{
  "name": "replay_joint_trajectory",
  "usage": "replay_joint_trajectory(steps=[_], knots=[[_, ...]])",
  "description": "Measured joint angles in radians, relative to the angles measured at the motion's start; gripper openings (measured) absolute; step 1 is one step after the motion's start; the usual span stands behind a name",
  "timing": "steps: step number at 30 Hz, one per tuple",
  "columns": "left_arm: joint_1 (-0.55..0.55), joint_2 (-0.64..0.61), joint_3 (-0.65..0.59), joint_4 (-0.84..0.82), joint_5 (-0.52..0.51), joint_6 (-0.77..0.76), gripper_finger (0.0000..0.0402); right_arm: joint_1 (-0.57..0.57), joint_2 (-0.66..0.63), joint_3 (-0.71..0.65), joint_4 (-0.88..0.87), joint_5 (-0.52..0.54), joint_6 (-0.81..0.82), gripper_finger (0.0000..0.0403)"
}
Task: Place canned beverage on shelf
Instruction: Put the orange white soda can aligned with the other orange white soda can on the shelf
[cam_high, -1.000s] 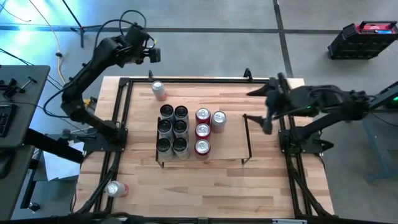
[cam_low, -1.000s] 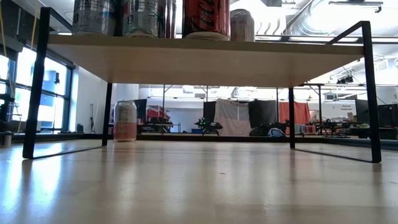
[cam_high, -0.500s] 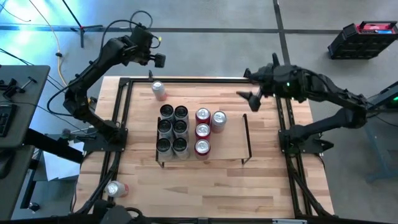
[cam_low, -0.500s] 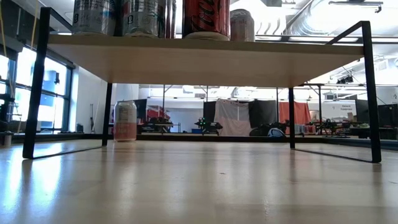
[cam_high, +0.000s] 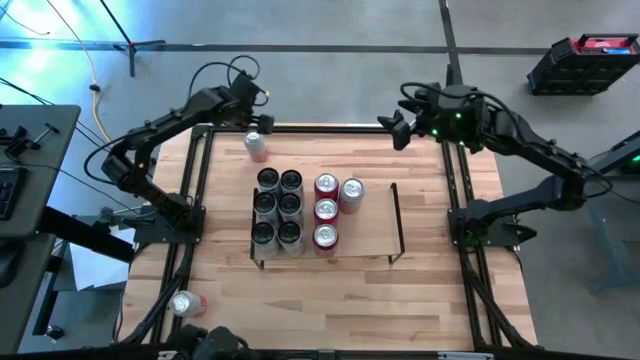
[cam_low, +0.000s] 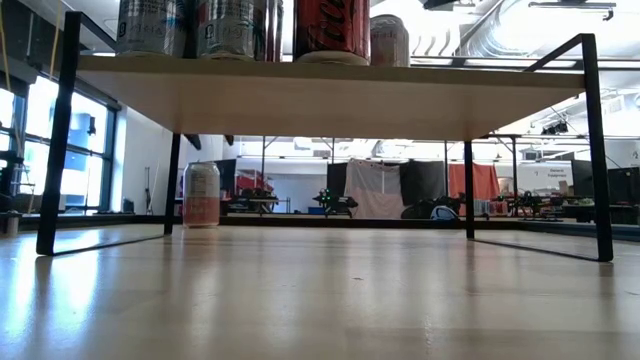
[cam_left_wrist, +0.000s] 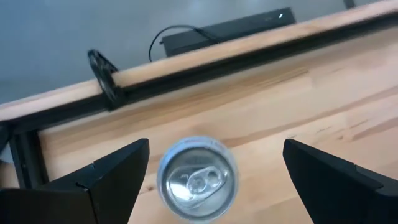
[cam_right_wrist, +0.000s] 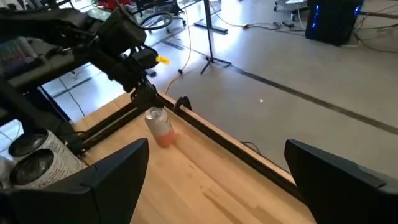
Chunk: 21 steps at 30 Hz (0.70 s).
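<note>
Here, near to far: a stray can (cam_high: 182, 303) stands upright at the desk's (cam_high: 430, 300) near left corner, just inside the black rail. At mid-desk stands the shelf (cam_high: 365, 230), its light-wood board carrying six grey cans (cam_high: 277, 207) in two rows, three red cans (cam_high: 326, 209) in a column and one silver can (cam_high: 351, 190) beside them; in the low view their bases show above the board's edge. Beyond the shelf, near the far rail, the pink canned beverage (cam_high: 255, 145) stands upright on the desk, apart from the shelf. The left jaws (cam_high: 262, 122) hang directly above it, spread wide; in the left wrist view the can top (cam_left_wrist: 198, 179) sits centred between the two fingers (cam_left_wrist: 102, 183), untouched. The right jaws (cam_high: 398, 128), also apart and holding nothing, hover over the far rail at the right.
</note>
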Motion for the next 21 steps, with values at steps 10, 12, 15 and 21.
replay_joint_trajectory(steps=[10, 12, 15, 21], knots=[[-0.023, 0.002, -0.106, 0.088, -0.013, -0.076, 0.0362, -0.08, 0.076, 0.0, 0.097, -0.088, -0.081, 0.0362], [-0.034, 0.002, -0.129, 0.109, -0.02, -0.1, 0.0362, -0.089, 0.087, 0.0, 0.106, -0.127, -0.082, 0.0362], [-0.04, 0.003, -0.175, 0.118, -0.02, -0.138, 0.0362, -0.092, 0.101, 0.0, 0.106, -0.143, -0.085, 0.0362], [-0.058, 0.004, -0.25, 0.18, -0.067, -0.165, 0.0362, -0.092, 0.111, 0.0, 0.11, -0.145, -0.085, 0.0362]])
